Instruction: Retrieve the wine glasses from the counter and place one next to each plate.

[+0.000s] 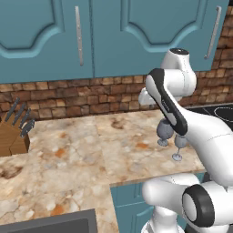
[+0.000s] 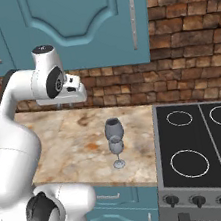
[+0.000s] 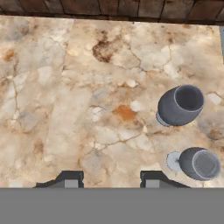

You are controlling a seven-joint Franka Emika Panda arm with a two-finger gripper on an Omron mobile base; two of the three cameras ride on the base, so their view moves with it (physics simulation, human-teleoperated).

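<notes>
we hold our claw point(image 3: 107, 177) high over the tabletop point(image 3: 65, 109), its jaws partly apart and empty, because both glasses stand upright beside the stove point(image 2: 205, 153), the small glass point(image 3: 199, 163) just nearer us than the big glass point(image 3: 180, 105), neither picked yet.

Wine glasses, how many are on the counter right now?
2. The larger glass stands upright on the counter toward the brick wall; the small glass is just in front, nearer the counter's edge.
</notes>
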